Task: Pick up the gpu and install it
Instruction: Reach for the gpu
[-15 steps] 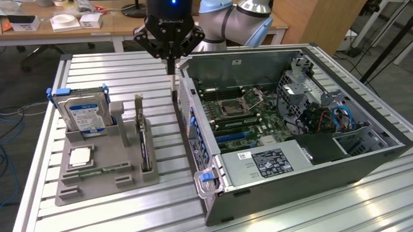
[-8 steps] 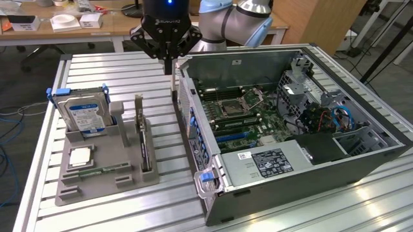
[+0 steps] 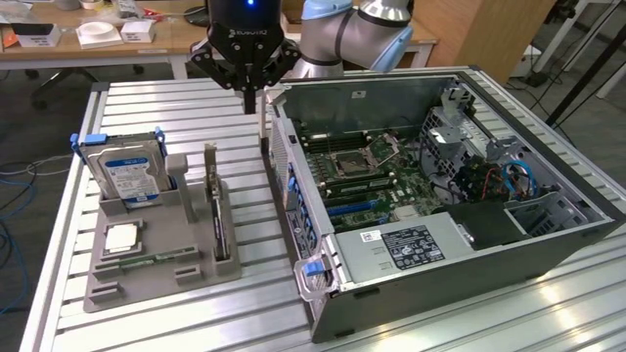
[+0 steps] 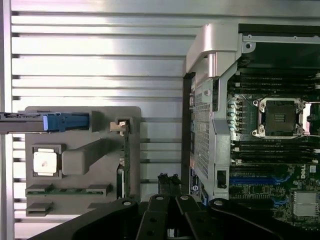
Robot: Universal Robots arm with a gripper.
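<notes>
Tool (image 3: 251, 101) pressed together, holding nothing, hovers over table (image 3: 176, 110) btwn grey holder (image 3: 146, 282) & PC case (image 3: 421, 308). GPU (image 3: 215, 213) stands on edge in holder slot, near hard drive (image 3: 125, 172).

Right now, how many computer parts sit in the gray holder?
4: the hard drive upright at the far end, the gpu on edge beside it, the processor chip flat in its recess, the memory stick lying next to it. None seems hidden.
</notes>
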